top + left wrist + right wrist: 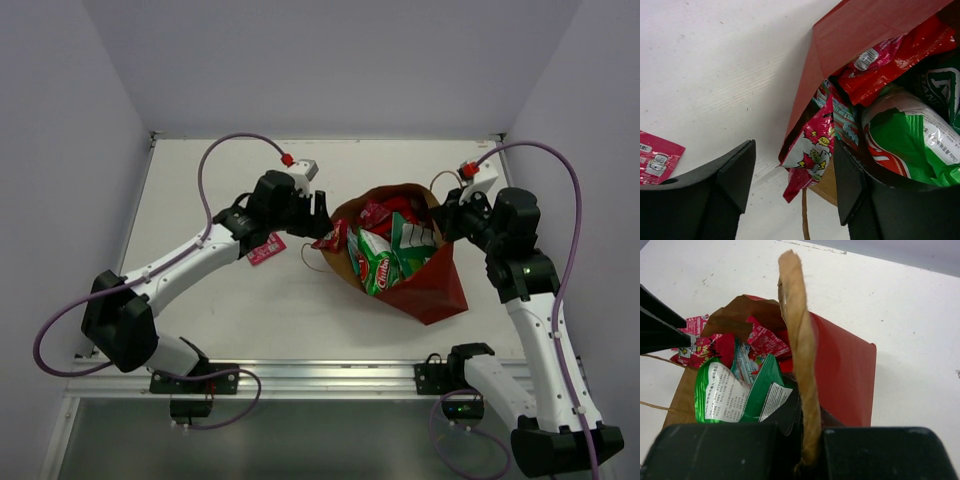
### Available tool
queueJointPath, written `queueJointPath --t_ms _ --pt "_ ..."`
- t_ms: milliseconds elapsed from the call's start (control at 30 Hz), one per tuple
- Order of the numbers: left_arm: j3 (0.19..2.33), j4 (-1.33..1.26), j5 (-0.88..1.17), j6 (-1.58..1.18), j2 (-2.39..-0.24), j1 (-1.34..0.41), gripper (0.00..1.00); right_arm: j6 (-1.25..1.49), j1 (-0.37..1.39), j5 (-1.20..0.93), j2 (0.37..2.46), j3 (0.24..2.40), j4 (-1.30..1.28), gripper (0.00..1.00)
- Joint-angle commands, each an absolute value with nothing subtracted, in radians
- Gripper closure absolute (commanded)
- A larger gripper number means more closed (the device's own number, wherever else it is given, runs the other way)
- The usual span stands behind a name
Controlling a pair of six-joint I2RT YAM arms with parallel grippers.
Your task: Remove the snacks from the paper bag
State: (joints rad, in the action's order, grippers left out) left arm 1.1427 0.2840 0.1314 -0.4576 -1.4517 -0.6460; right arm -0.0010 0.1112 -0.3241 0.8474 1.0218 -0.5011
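Targeting small pink-red crinkly sachet poking from mouth of tall red paper bag, centre-right of overhead frame | left jaws spread astride it | right jaws pinching twisted paper handle | likely light, slippery, crushable; pinch flat sealed edge

Left wrist view: the pink sachet is cut off by the edge at 8 o'clock, print blurred. The paper bag runs out of view at 12 and 3 o'clock. The green chip bag is cut at 3 o'clock, base behind the left gripper. Right wrist view: foot of the handle lost inside the right gripper at 6 o'clock. Whatever lies deeper in the bag is buried; count unclear.
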Motion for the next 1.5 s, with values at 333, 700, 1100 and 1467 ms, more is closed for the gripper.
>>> queueJointPath --t_ms 333,700,1100,1467 --pt "1.172 0.276 0.147 -0.526 -1.454 -0.689 0.85 0.028 0.115 -0.331 0.805 1.028 -0.342 1.00" --pt "1.333 0.393 0.063 -0.453 -1.341 -0.588 1.00 0.025 0.115 -0.324 0.807 1.035 -0.344 1.00" --pt "1.232 0.189 0.006 -0.396 -1.468 -0.246 0.99 0.031 0.115 -0.334 0.816 1.034 -0.336 1.00" --pt "1.264 0.158 0.047 -0.385 -1.733 -0.183 0.58 0.034 0.115 -0.353 0.816 1.020 -0.327 1.00"
